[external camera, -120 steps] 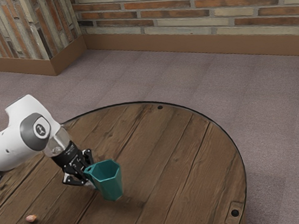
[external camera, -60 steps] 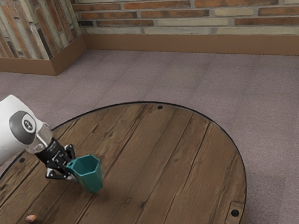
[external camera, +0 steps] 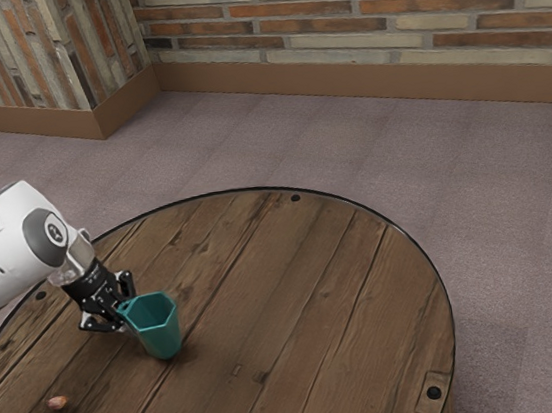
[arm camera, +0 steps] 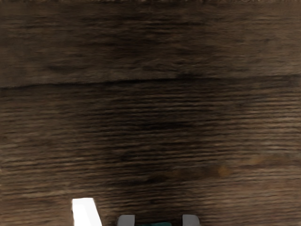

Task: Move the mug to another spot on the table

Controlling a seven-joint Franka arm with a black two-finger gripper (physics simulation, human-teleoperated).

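The hand is closed on the teal mug at its side, holding it roughly upright so it can settle squarely on the table.

From my console this reads as a plain indoor room, more a rustic lounge or café corner than a lab. A wall of tan and reddish bricks runs across twelve o'clock and meets a wall of narrow mixed-tone stone strips at ten o'clock, both footed by a brown wooden skirting board. A greyish-mauve carpet-tile floor spreads below them, and I work over a round table of dark weathered wooden planks with a thin black rim.
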